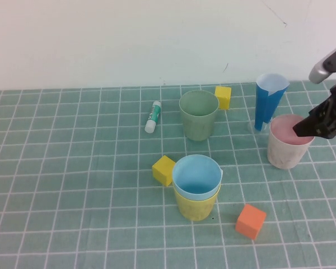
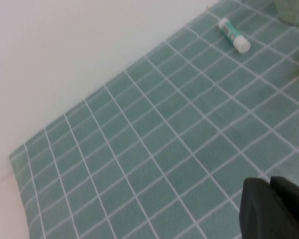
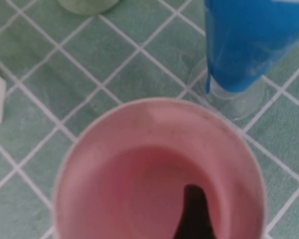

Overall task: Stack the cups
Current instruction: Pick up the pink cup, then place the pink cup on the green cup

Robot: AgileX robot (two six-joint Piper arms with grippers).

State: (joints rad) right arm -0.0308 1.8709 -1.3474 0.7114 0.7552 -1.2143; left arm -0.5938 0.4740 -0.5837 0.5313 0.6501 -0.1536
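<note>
The light blue cup (image 1: 196,176) sits nested in the yellow cup (image 1: 195,206) at the front middle. The sage green cup (image 1: 199,115) stands alone farther back. The pale pink cup (image 1: 288,142) stands on the mat at the right and fills the right wrist view (image 3: 154,169). My right gripper (image 1: 306,129) is at its right rim, with one finger (image 3: 192,211) inside the cup and the wall between the open jaws. My left gripper (image 2: 275,209) is shut and empty, high over bare mat far to the left, out of the high view.
A tall dark-blue paper cone (image 1: 269,100) stands right behind the pink cup (image 3: 249,45). Yellow cubes (image 1: 163,170) (image 1: 223,96) and an orange cube (image 1: 251,221) lie around the cups. A glue stick (image 1: 153,116) lies at the back left (image 2: 233,35).
</note>
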